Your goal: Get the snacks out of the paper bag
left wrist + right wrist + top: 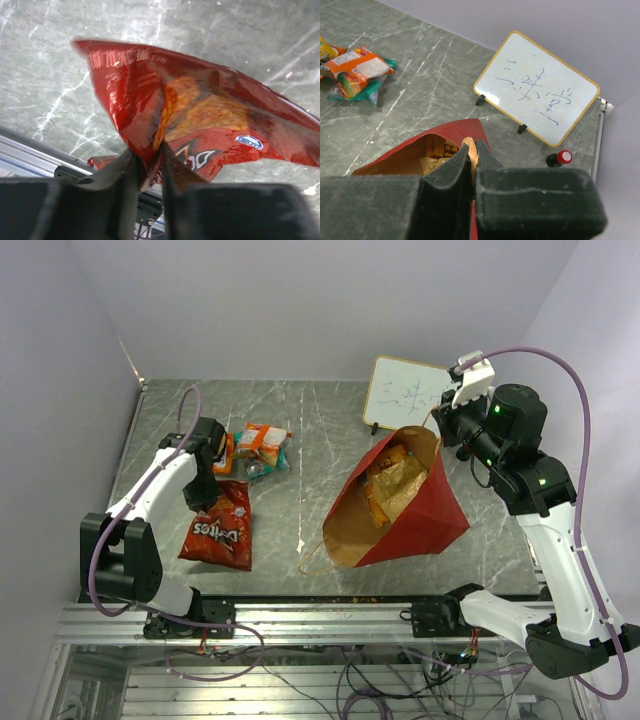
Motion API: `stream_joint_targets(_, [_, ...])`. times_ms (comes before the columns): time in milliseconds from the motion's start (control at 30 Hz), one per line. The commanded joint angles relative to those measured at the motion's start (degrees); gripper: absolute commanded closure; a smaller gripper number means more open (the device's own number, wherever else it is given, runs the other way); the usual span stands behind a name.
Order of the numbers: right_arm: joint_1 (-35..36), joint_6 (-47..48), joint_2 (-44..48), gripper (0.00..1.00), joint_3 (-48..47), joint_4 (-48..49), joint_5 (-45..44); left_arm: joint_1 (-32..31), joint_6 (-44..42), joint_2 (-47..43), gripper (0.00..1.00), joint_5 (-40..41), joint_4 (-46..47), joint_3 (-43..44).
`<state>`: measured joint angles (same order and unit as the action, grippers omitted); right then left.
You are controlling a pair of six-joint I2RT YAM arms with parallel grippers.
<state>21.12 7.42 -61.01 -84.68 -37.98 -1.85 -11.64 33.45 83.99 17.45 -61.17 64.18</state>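
Note:
The red paper bag [425,510] lies tilted with its brown inside facing up and a tan-brown chip bag [392,485] in it. My right gripper [441,426] is shut on the bag's cord handle [471,145] at the far rim [451,131]. My left gripper [205,492] is opening on the top edge of a red chip bag [219,530], which fills the left wrist view [200,115], between the fingers of the gripper [148,161]. Small orange and teal packs [259,448] lie on the table behind it and show in the right wrist view [357,70].
A small whiteboard [403,393] stands behind the paper bag, also in the right wrist view [537,85]. A red-capped black bottle stands beside it. The bag's other cord handle [313,562] trails near the front edge. Walls close in at left and right.

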Motion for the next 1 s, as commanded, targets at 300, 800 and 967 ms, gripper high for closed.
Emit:
stream_joint_targets(300, [0.0,1.4,0.6,1.0,-0.7,6.2,1.2,2.6,-0.8,-4.7,0.02,-9.6,6.2,3.3])
stream_joint_targets(800, [0.1,7.4,-6.7,1.0,-4.3,-1.6,53.1,2.0,0.9,-6.2,0.04,-25.9,16.1,-0.2])
stream_joint_targets(967, [0.1,11.8,-1.8,1.0,-0.4,-5.0,40.0,0.4,0.8,-6.4,0.02,-29.7,18.6,0.6])
